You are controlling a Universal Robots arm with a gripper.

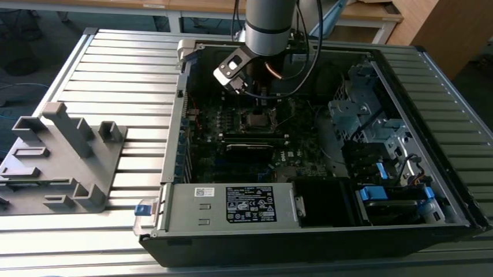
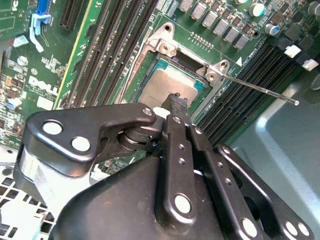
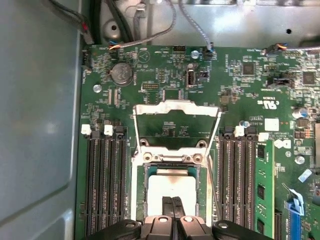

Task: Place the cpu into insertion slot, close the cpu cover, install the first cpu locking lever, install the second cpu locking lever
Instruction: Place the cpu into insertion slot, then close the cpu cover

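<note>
workshop: slotted metal bench [image 1: 115,63], opened computer case [image 1: 308,245]

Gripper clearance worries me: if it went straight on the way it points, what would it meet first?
Most likely the grey top of the cpu, seated in the insertion slot; the gripper points straight at it. Whether they touch is unclear.

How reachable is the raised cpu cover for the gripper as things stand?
Probably yes: the gripper sits over the cpu, and the cpu cover stands open just beyond it with nothing between.
</note>
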